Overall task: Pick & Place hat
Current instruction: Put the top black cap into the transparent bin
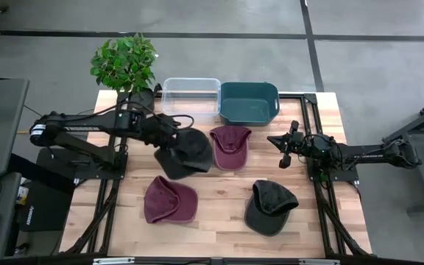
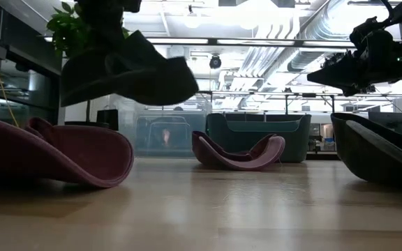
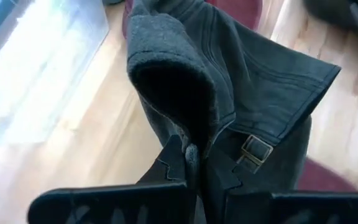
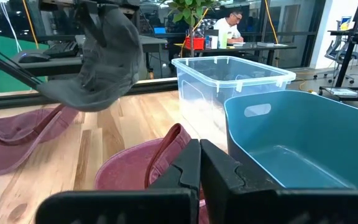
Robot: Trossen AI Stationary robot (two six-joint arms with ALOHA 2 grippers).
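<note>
**Dark grey cap held clear of the table by the left gripper**

While the left gripper [image 3: 194,163] is clenched on a fold of fabric at the rear opening, the dark grey cap [image 1: 185,152] hangs clear of the wooden table [image 1: 219,213], between the near maroon cap [image 1: 170,200] and the far maroon cap [image 1: 230,146]. Its cloth is a soft, brushed weave with visible stitched seams; the crown droops in loose folds. A small metal buckle [image 3: 255,150] sits on the adjusting strap just beside the gripper's fingertips. In the low view the cap's brim and crown form a sagging wedge above the tabletop, with open space beneath it.

The two maroon caps lie upside down on the table, their faded cloth curled into shallow bowl shapes. A second dark cap [image 1: 271,207] rests near the right front of the table, also crown-down, with a rounded, stiffer outline.

At the table's far edge stand two rectangular bins side by side: a clear plastic bin [image 1: 191,96] with thin, glossy walls and a teal plastic bin [image 1: 249,101] with opaque walls and a moulded handle slot. A leafy green potted plant [image 1: 125,62] stands at the far left corner.

The right gripper [image 1: 285,148] waits at the table's right side, jaws pressed together and holding nothing.
</note>
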